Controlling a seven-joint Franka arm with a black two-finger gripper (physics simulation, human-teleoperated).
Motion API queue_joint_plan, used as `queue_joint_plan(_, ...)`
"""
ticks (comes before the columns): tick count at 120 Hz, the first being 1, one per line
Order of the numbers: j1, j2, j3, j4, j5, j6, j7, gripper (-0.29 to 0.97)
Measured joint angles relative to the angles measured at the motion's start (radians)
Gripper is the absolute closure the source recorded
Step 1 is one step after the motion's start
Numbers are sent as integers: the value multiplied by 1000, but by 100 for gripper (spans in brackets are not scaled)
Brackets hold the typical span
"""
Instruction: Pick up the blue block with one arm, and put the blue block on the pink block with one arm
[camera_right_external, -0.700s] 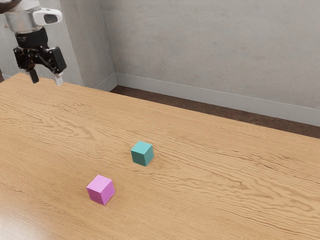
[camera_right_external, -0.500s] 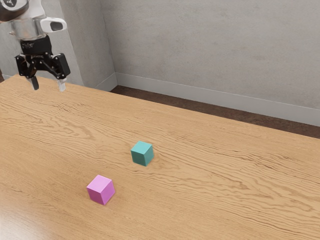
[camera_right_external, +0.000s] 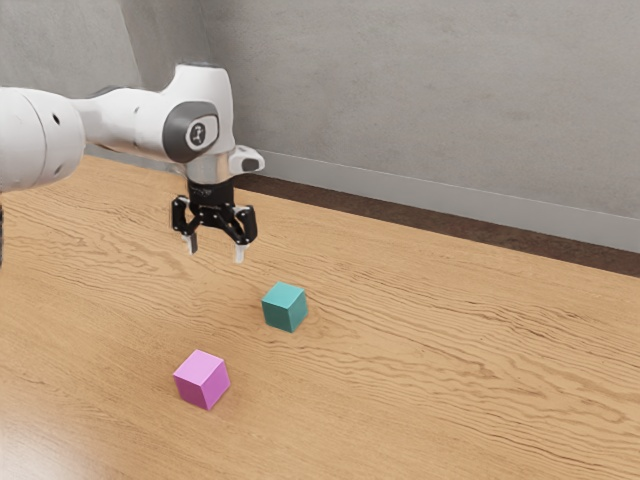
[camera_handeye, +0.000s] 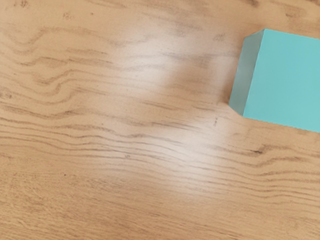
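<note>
Two blocks: a blue block (camera_right_external: 285, 306), turquoise in tone, and a pink block (camera_right_external: 201, 379) sit flat on our wooden table (camera_right_external: 450, 350), near each other but apart, with bare wood between them.
Blue block position: it lies farther toward the wall (camera_right_external: 430, 90) than the pink block and a little to the exterior view's right of it. Nothing touches it.
Our gripper (camera_right_external: 215, 252): it hangs in the air above the table, pointing down. It is near the blue block, on the exterior view's upper left of it, and clear of it.
Fingers (camera_right_external: 240, 252): our two black fingers are spread apart with nothing between them.
Our arm (camera_right_external: 120, 120): white, it reaches in from the exterior view's left, and its wrist bends downward to the gripper.
Wrist view: we look straight down on the table's (camera_handeye: 125, 150) wood grain. The blue block (camera_handeye: 280, 80) lies off to one side of our hand, showing its top face and one shaded side.
Background: a grey wall with a pale skirting board (camera_right_external: 440, 195), and a dark strip of floor (camera_right_external: 450, 222) beyond the table's far edge.
</note>
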Motion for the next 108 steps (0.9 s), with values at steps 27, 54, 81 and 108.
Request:
queue_joint_plan(27,-1,170,-15,125,-19,130,68,0)
queue_joint_plan(54,-14,160,-15,19,-86,240,125,0)
queue_joint_plan(81,-36,156,-15,-39,-120,341,161,0)
queue_joint_plan(108,-62,159,-19,-65,-130,399,184,0)
